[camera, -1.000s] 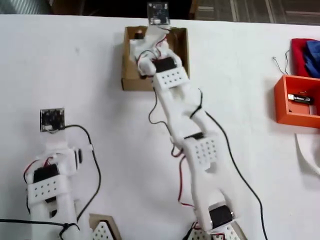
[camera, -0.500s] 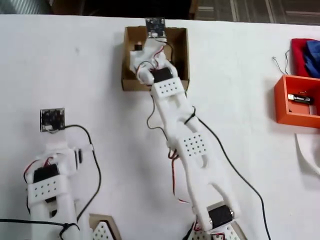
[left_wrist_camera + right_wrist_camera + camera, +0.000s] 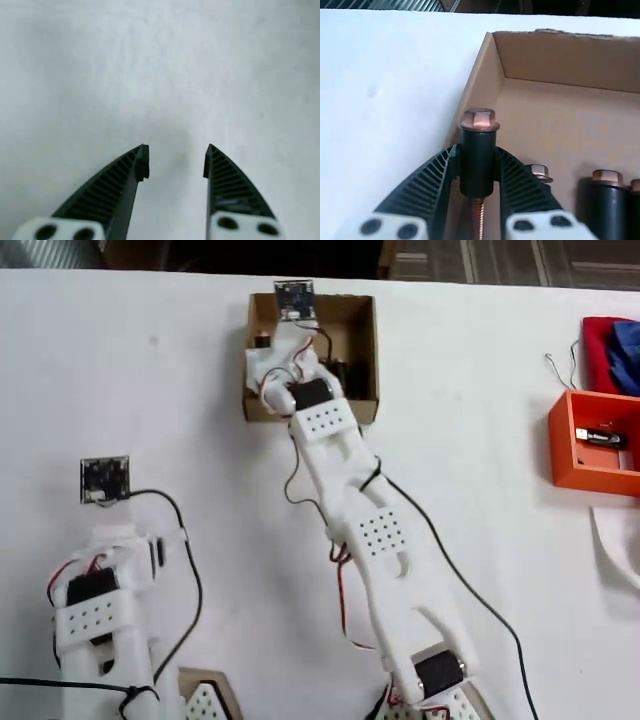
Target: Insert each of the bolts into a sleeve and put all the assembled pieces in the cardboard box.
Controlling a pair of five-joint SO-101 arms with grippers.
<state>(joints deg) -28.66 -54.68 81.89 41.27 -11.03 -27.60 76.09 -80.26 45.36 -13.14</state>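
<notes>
Right claw (image 3: 476,159) is clamped on a black sleeve (image 3: 477,172), its ribbed fingers (image 3: 432,185) pressing the sleeve from both sides. A copper bolt (image 3: 479,120) sits through that sleeve. Its hex flange head rests on the end farther from the wrist, and its threaded shank pokes out of the nearer end, between the fingers. The piece is held at one side wall of the cardboard box (image 3: 570,60); whether it is over the wall or just inside it cannot be told. On the box floor stand other assembled pieces (image 3: 602,200), black sleeves topped by copper heads, close together.

From above, the right arm (image 3: 370,530) stretches across the white bench (image 3: 150,390), with its wrist over the left half of the cardboard box (image 3: 357,325). Dark sleeves (image 3: 342,370) show inside the box beside the wrist.

Left claw (image 3: 175,161) hangs over bare bench with its fingers apart and holds no object. The left arm (image 3: 95,610) is folded back at the near edge, well apart from the box.

An orange tray (image 3: 590,465) stands at the far right, with a red and blue cloth (image 3: 610,350) behind it.
</notes>
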